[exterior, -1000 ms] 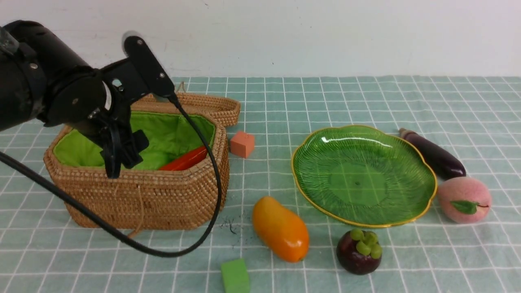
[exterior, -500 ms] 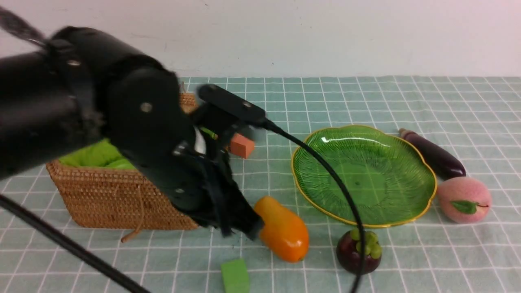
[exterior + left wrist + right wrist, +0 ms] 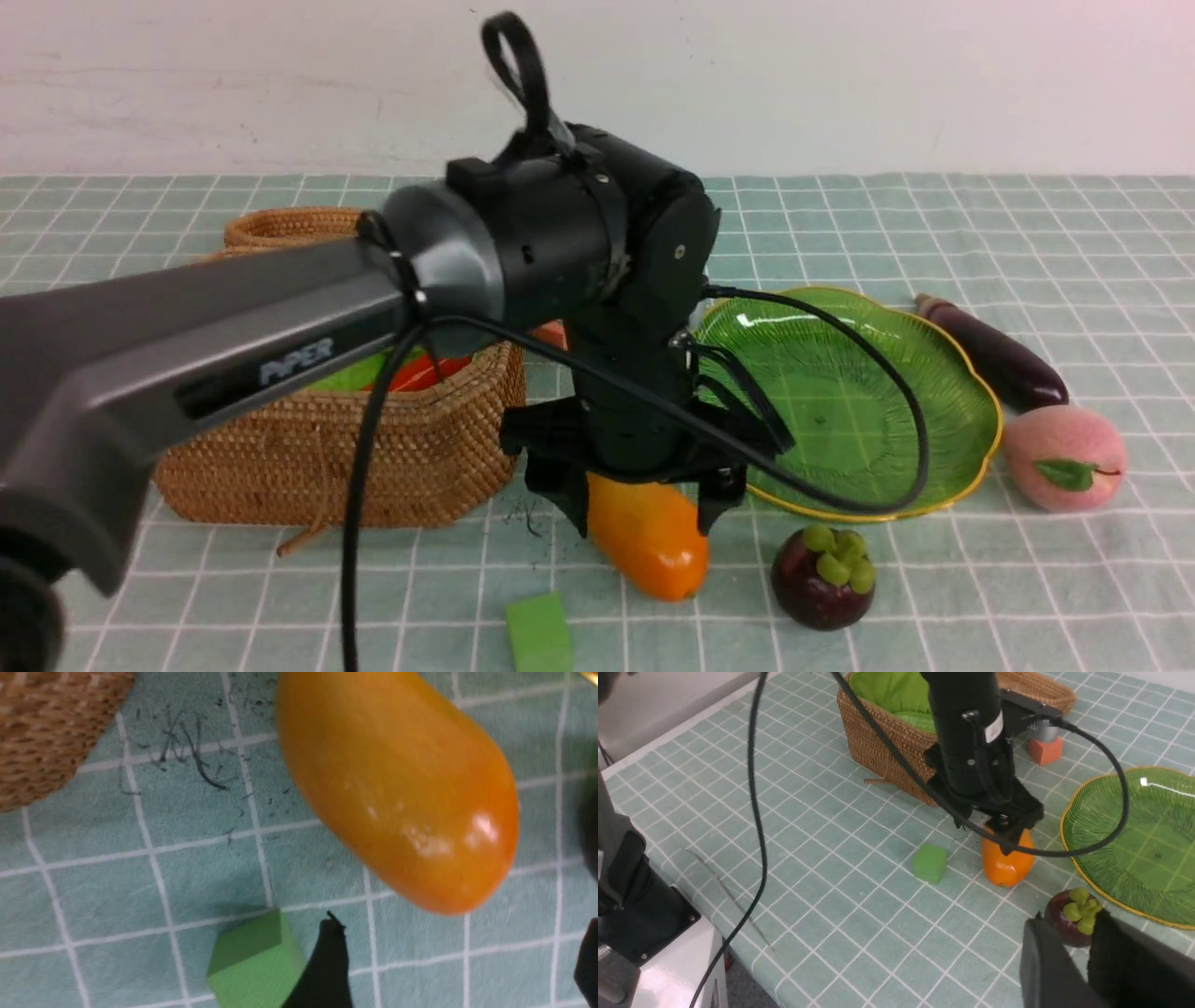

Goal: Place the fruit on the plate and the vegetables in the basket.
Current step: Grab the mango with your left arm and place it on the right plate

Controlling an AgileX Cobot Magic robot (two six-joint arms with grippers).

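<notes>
One move: left end effector [image 3: 642,515] now straddles mango [image 3: 655,553] (quit basket [image 3: 420,457]).

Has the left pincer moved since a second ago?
Yes. The left pincer left the basket and swung rightward, toward the camera; it now hangs open astride the mango.

"PIPER" stands on the grey left arm [image 3: 280,359], left of centre in the front view. Its white sticker [image 3: 994,727] is unreadable.
</notes>
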